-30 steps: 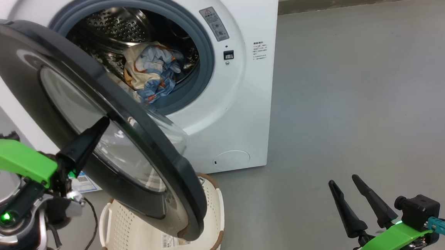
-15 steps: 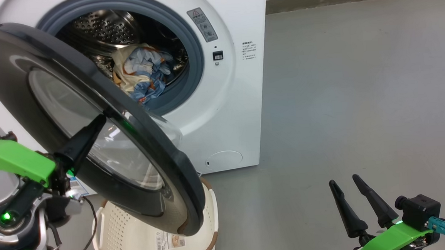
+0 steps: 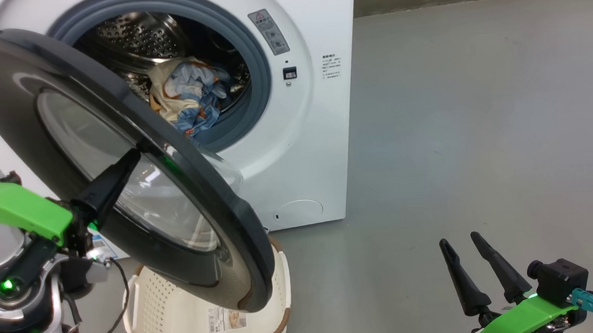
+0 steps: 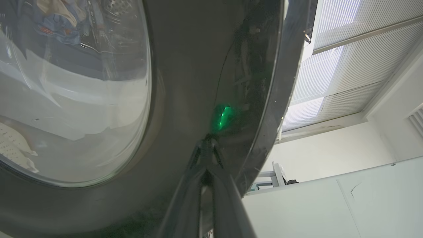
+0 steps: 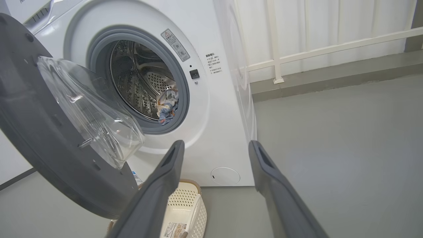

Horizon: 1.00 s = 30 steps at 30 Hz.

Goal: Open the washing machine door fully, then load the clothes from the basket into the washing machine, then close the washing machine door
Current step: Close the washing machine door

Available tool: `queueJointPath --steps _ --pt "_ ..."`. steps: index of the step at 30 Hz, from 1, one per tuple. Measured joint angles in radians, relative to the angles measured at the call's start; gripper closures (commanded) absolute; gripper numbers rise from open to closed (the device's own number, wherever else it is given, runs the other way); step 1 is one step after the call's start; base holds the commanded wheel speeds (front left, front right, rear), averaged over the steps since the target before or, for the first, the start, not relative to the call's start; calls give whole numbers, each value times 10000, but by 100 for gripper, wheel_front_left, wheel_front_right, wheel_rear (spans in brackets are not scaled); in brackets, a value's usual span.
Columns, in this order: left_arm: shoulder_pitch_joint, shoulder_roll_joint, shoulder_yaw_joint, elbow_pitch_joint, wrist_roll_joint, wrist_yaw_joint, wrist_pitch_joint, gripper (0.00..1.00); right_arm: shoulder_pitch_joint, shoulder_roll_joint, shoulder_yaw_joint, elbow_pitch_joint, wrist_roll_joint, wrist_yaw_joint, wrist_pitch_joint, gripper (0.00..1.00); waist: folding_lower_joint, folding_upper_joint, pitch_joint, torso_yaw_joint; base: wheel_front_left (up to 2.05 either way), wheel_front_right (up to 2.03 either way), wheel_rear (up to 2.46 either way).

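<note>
The white washing machine (image 3: 306,150) stands with its door (image 3: 19,96) swung about halfway out, black rim and glass bowl facing me. My left gripper (image 3: 132,158) is shut, its fingertips pressed against the door's outer face; up close the left gripper (image 4: 206,148) touches the glossy black rim (image 4: 185,82) beside the glass. The clothes (image 3: 189,98), blue and cream, lie in the steel drum, and the clothes (image 5: 167,102) hang near the gasket. The basket (image 3: 203,321) sits on the floor under the door. My right gripper (image 3: 459,240) is open and holds nothing at the lower right.
Grey floor (image 3: 479,124) stretches to the right of the machine. A white railing (image 5: 330,48) and a low kerb run behind it. The round white flap (image 3: 299,210) sits low on the machine's front. The basket (image 5: 185,211) lies close to the door's lower edge.
The head view has shifted a little, so the machine sits further left in it. The door, with my left gripper against it, seems slightly nearer the machine. The right gripper has not moved.
</note>
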<state>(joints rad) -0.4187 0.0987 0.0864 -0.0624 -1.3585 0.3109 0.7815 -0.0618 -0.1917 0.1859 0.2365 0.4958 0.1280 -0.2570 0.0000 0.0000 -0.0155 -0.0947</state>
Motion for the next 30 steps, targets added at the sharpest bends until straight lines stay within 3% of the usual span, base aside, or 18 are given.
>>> queueJointPath --steps 19,22,26,30 --pt "47 46 -136 -6 203 -163 -86 100 1 -10 13 6 2 0 0 0 0 0 -142 371 0 0 0" --pt "62 228 -142 -35 374 -263 -119 71 1 -13 15 6 2 0 0 0 0 0 -159 420 0 0 0" --pt "332 449 -230 -157 740 -706 -253 47 1 -25 17 8 2 0 0 0 0 0 -183 477 0 0 0" --pt "696 614 -274 -255 1093 -1091 -541 0 2 -36 21 12 2 0 0 0 0 0 -210 523 0 0 0"
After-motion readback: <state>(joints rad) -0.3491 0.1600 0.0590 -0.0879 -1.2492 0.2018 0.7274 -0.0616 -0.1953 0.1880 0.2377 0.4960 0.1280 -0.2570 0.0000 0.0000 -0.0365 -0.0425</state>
